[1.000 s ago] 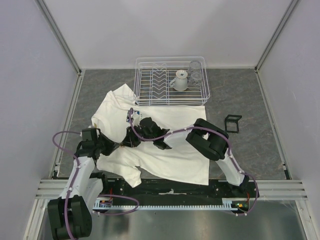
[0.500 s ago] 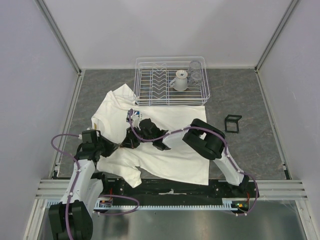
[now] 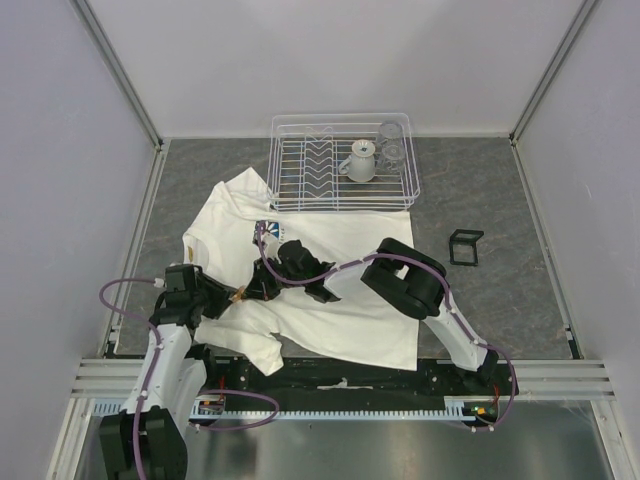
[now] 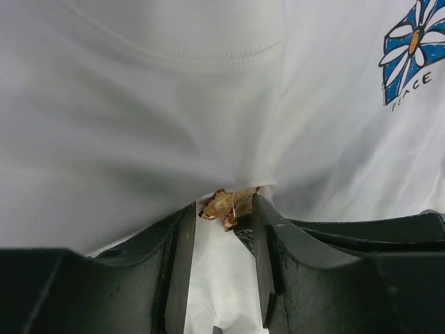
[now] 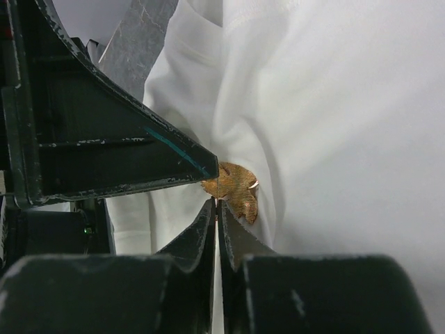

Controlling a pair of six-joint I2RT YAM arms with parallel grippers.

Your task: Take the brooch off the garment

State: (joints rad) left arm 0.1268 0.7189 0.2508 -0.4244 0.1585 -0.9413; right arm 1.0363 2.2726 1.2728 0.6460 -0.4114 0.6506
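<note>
Both sets bracket the brooch (image 4: 228,206): my left fingers (image 4: 268,243) stand parted astride it, right fingers (image 5: 198,236) pinched shut at its edge.

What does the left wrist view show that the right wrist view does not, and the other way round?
Only the left wrist view: the blue daisy logo, and the left gripper with its jaws apart around the brooch. Only the right wrist view: the right gripper pinched shut on the brooch's edge, and a strip of grey table. Both: the brooch on the white T-shirt.
</note>
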